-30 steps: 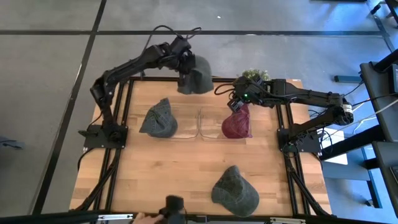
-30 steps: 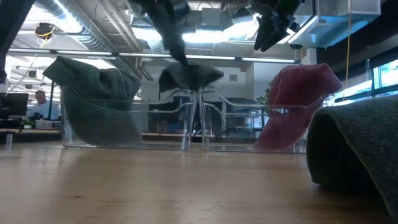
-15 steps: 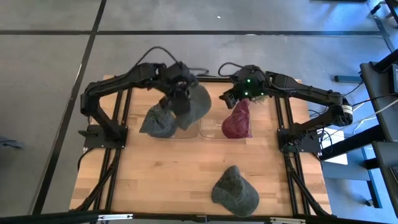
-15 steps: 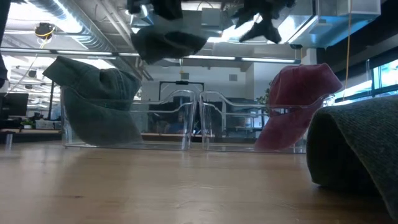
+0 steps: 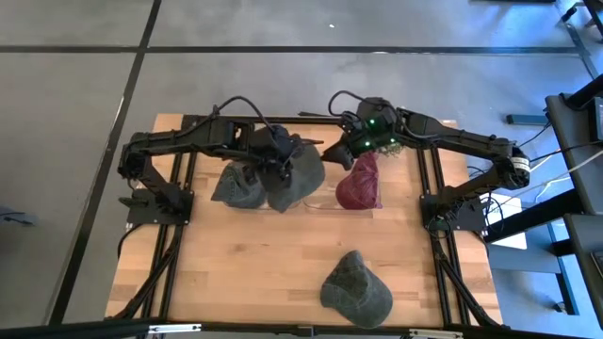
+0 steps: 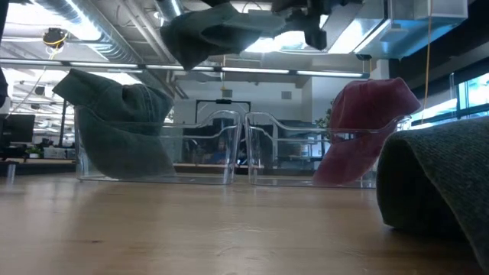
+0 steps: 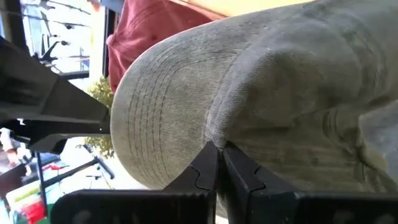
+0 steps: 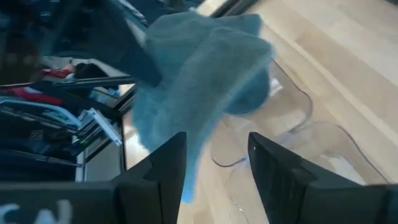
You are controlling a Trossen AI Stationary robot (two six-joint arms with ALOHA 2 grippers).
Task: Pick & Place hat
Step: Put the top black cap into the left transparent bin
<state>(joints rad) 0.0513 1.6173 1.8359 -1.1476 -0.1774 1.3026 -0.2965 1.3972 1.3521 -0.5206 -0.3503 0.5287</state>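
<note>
My left gripper (image 5: 274, 162) is shut on a grey-green hat (image 5: 296, 173) and carries it in the air over the clear bins; the low view shows this hat (image 6: 214, 30) high above them. A second green hat (image 5: 239, 185) sits in the left clear bin (image 6: 218, 156). A maroon hat (image 5: 361, 185) leans in the right bin, and a fourth hat (image 5: 356, 290) lies near the table's near edge. My right gripper (image 5: 334, 151) hangs open beside the carried hat, above the maroon one, touching nothing. My left gripper pinches the carried hat between its two shut fingers (image 7: 239, 174), on a fold of cloth (image 7: 214, 134) where the stitched brim (image 7: 158, 106) meets the crown. The hat is lifted clear of the table and bins and spreads out ahead of the fingers.
The two clear bins (image 8: 292, 124) stand side by side at the table's middle. A small plant (image 5: 386, 115) stands at the far edge behind the right arm. Bare wood (image 5: 245, 264) lies between the bins and the near hat.
My left gripper has carried the grey-green hat from the table's far edge toward the near side, and it now hangs over the bins. My right gripper has moved away from the maroon hat toward the table's left, closer to the carried hat.
</note>
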